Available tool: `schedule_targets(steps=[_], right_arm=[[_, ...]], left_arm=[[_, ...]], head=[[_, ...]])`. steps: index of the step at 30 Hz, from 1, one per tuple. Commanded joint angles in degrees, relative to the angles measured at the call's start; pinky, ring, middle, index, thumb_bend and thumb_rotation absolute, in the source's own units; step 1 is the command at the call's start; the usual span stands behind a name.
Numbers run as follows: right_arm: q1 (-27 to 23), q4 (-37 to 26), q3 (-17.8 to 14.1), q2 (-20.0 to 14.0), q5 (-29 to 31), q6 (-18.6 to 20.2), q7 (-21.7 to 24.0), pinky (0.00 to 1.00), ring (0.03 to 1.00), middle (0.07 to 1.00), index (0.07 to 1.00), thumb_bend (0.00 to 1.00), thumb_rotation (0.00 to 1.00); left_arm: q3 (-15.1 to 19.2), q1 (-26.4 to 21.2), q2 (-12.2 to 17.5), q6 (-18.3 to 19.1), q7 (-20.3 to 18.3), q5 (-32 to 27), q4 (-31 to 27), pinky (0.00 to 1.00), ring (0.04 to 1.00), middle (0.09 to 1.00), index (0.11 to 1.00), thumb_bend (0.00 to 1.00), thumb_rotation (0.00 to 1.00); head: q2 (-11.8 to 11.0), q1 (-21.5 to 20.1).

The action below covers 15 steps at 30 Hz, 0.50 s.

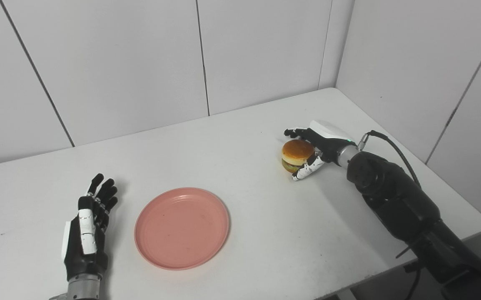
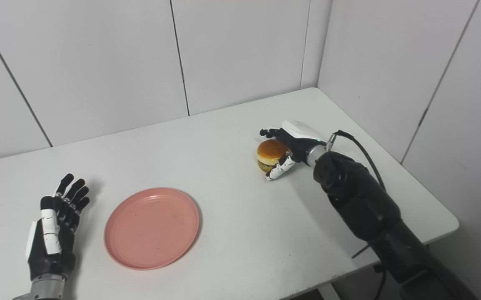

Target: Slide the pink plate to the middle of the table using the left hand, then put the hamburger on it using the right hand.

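Now, start from your right hand (image 1: 313, 152): it is curled around the hamburger (image 1: 295, 156), with the dark fingers (image 1: 296, 133) arching over the far side of the bun and the white-tipped thumb lying along its near side, so the burger sits cupped between them on the right half of the desk (image 1: 265, 233). Whether it has left the surface you cannot tell from these views; it looks to be resting on or just above it. Your left hand (image 1: 87, 227) lies near the front left edge, fingers spread and holding nothing, just beside the pink plate (image 1: 182, 227) but not touching it. The plate rests flat a little left of the middle, well apart from the burger. Judging by its look, the hamburger is a light toy: a glossy, domed orange-brown bun over a dark layer with a hint of green. That smooth, rounded top could slip out of a loose grip, and stacked layers may shift, so take it across the sides at the widest part, as you are doing, rather than pinching the crown. The plate is a shallow, round, salmon-pink dish with a low raised rim, probably stiff plastic, light enough to skid on the smooth white desk. If you nudge it further, press on its rim, gently.
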Motion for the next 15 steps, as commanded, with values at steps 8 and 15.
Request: schedule_targets(steps=[8,15], right_arm=[[-0.68,-0.72,-0.9,0.49,-2.58,-2.14,-9.06,0.15,0.225,0.472,0.615,0.55,0.0],[-0.3,1.71,-0.78,0.91,-2.2,-6.95,-14.57,0.15,0.24,0.471,0.494,0.52,0.0]], left_arm=[[-0.31,3.27,-0.1,-0.1,-0.4,0.05,1.54,0.92,0.896,0.885,0.885,0.81,1.0],[-0.57,3.6,-0.34,0.48,-0.1,0.39,0.79,0.91,0.892,0.884,0.887,0.8,1.0]], head=[[0.11,0.12],[0.39,0.26]])
